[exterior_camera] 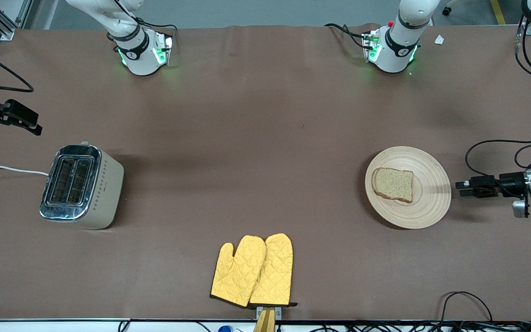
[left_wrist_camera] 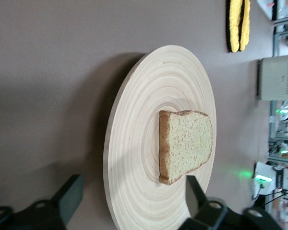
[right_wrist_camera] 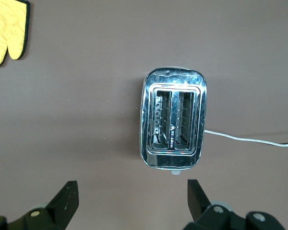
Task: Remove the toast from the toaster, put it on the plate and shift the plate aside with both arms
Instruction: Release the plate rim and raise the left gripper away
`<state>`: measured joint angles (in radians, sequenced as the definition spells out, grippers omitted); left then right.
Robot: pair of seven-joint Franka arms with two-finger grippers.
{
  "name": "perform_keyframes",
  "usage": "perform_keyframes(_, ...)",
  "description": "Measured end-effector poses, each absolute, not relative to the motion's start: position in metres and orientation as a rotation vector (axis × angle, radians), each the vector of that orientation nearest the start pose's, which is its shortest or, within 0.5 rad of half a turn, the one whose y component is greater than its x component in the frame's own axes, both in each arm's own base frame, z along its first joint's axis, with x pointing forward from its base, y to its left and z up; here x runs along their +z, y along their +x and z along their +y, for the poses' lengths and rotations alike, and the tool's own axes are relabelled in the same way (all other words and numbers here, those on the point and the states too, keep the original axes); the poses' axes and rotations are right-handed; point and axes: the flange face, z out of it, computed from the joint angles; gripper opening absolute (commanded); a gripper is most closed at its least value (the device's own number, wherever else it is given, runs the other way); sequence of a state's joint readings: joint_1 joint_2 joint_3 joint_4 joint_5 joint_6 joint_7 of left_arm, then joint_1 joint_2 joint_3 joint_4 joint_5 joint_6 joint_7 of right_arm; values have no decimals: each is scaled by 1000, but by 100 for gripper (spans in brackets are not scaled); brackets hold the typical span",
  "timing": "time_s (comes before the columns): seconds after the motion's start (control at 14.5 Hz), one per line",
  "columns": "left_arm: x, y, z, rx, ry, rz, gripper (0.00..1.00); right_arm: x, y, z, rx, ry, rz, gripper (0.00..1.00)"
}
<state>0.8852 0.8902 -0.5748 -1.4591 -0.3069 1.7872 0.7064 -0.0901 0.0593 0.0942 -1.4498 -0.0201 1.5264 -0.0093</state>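
Note:
The toast (exterior_camera: 393,184) lies flat on the round wooden plate (exterior_camera: 427,203) toward the left arm's end of the table. My left gripper (exterior_camera: 462,188) is open and empty, just off the plate's rim on the side away from the toaster. In the left wrist view the plate (left_wrist_camera: 134,143) and toast (left_wrist_camera: 187,143) lie ahead of my left gripper (left_wrist_camera: 132,196), with the rim in line with the gap between the fingers. My right gripper (exterior_camera: 32,124) is open and empty over bare table beside the toaster (exterior_camera: 81,186). The right wrist view shows my right gripper (right_wrist_camera: 132,197) and both empty toaster slots (right_wrist_camera: 174,125).
Two yellow oven mitts (exterior_camera: 254,269) lie at the table edge nearest the front camera. A white cord (exterior_camera: 7,169) runs from the toaster off the table's end. Brown table cloth lies between the toaster and the plate.

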Motion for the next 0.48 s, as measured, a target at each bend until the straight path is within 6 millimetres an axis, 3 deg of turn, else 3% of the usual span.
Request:
perform_keyframes(0.14,238,643,240,-14,2344,-271,100,644,569,-1,-28,-3156,-20,100)
perform_keyframes(0.28,280,660,227,-9,2451,-393,100,644,569,-1,-27,-3156,-20,100)
perform_keyframes(0.48,356,686,167,-3,2604,-533,100,644,569,-1,-27,-3156,-21,100)
